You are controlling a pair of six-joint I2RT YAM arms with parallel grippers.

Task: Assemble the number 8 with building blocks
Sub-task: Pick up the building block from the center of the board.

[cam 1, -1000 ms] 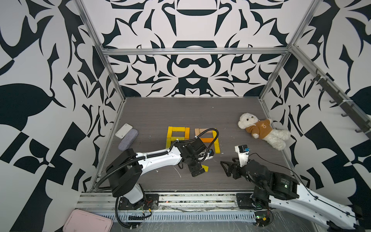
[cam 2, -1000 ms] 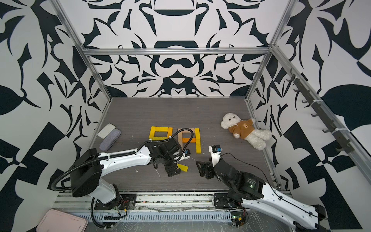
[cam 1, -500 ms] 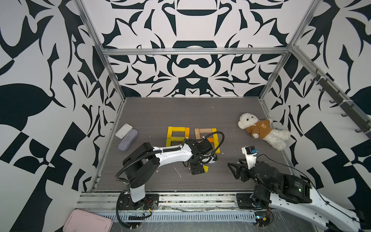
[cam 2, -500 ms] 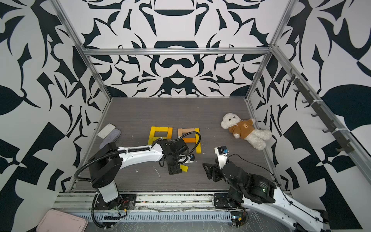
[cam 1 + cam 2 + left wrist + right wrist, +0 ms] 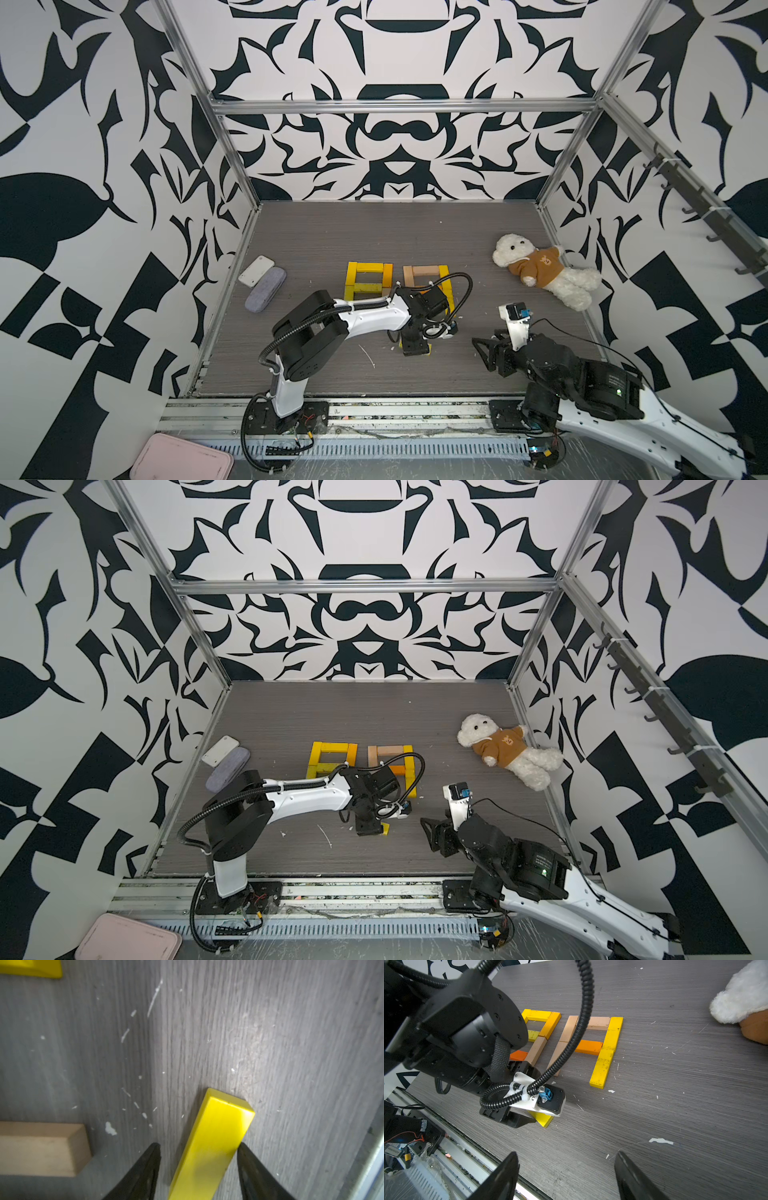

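Left tool (image 5: 198,1145) straddles loose yellow block (image 5: 218,1136), jaws apart, not yet clamped; likely bottom bar for unfinished 8 (image 5: 588,1047). Right tool (image 5: 566,1153) open, empty, parked aside.

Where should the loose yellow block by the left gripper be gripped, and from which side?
Grip the yellow block across its narrow width, on its two long side faces, coming down from above. It lies flat on the table, long sides exposed; the left gripper straddles it, jaws open.
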